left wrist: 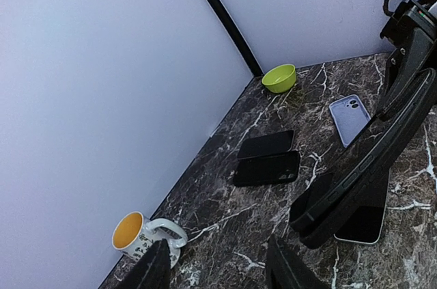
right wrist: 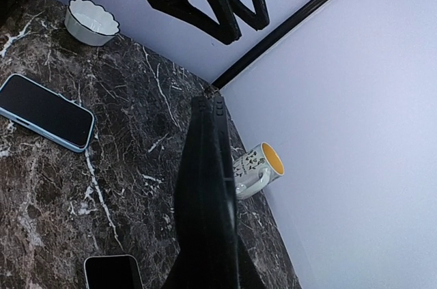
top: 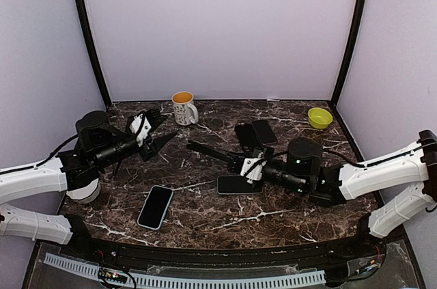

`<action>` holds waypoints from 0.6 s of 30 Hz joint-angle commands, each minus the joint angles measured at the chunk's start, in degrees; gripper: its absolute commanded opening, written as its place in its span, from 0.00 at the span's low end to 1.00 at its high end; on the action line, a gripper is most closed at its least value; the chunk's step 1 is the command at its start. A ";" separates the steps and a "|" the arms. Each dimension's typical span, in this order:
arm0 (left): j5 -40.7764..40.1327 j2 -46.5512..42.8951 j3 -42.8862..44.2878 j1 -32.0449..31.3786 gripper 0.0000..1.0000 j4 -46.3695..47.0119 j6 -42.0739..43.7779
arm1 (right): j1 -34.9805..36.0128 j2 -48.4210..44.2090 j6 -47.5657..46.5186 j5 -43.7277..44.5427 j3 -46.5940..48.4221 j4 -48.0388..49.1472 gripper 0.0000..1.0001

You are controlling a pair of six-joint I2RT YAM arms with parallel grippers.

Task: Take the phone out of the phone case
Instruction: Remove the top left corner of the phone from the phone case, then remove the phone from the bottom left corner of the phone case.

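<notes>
Top external: both arms reach in over the marbled worktop [top: 205,224]
Right fingers [top: 239,163]: clamped tight on the black phone case [top: 215,154], held edge-on off the worktop
Left fingers [top: 161,143]: part open, empty, near the case's far end
Phone inside: cannot tell
Below the case: flat phone [top: 239,184]
Around: mug [top: 183,107], green bowl [top: 319,117], two dark phones [top: 264,131], blue-cased phone [top: 156,207]

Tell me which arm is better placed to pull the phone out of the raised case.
Left: the left gripper is open, empty and facing the phone case that the right gripper holds raised.
</notes>
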 commanded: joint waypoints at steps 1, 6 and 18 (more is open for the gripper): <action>4.97 -0.35 2.17 0.43 0.50 -0.15 -4.11 | -0.11 -1.76 -1.33 -2.17 -0.23 8.74 0.00; 10.28 -1.13 2.52 2.52 0.50 -0.90 -5.97 | -0.46 -5.15 -1.78 -3.97 -2.40 12.57 0.00; 32.28 -1.06 7.16 8.81 0.51 5.57 -28.92 | -4.53 -12.45 33.87 -0.09 -1.31 22.50 0.00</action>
